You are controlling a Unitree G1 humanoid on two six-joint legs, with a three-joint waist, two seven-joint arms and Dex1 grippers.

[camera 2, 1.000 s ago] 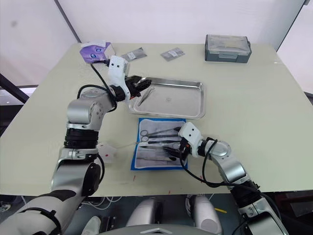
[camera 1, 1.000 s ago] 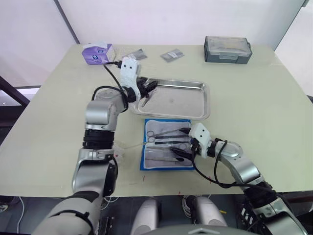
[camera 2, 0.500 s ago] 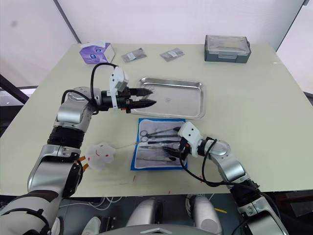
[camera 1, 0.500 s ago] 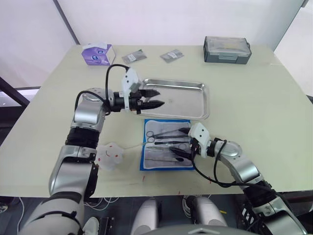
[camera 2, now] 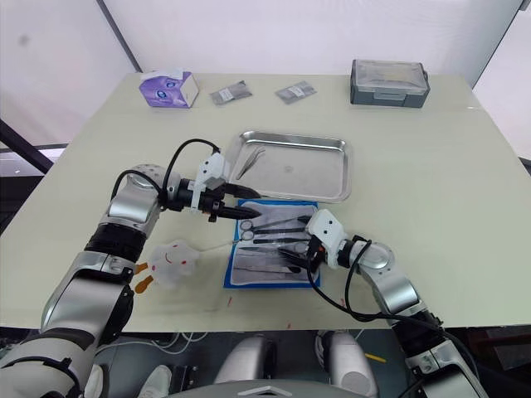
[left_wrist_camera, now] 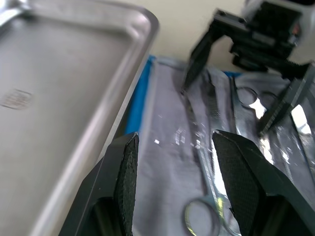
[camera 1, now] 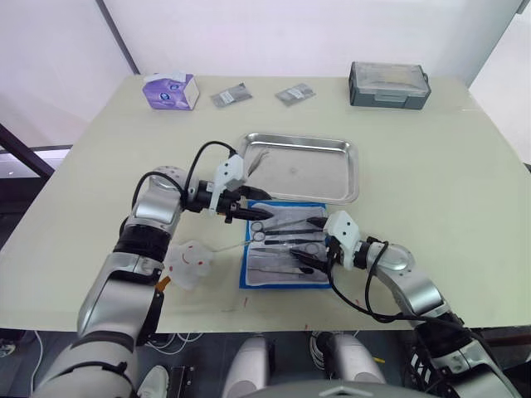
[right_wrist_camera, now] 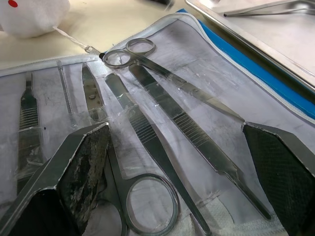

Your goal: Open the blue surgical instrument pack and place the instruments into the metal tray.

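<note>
The blue surgical instrument pack [camera 1: 282, 245] lies unfolded in front of the metal tray [camera 1: 332, 172]. Several instruments [right_wrist_camera: 162, 113] sit under its clear pockets, among them scissors [right_wrist_camera: 147, 58] and forceps. One slim instrument [camera 2: 249, 160] lies at the tray's left end. My left gripper [camera 1: 251, 214] is open and empty, low over the pack's far left corner beside scissor rings [left_wrist_camera: 199, 216]. My right gripper [camera 1: 310, 260] hovers open over the pack's right half, its fingers [right_wrist_camera: 81, 179] spread wide above the instruments.
A white puff [camera 1: 189, 262] with red marks lies left of the pack, joined to it by a thin cord. At the table's far edge stand a purple-white tissue box [camera 1: 170, 89], two small packets [camera 1: 230, 96] and a grey lidded box [camera 1: 388, 84].
My left gripper has swung from the tray's left end back toward me and down to the pack's far left corner. The right gripper has stayed over the pack.
</note>
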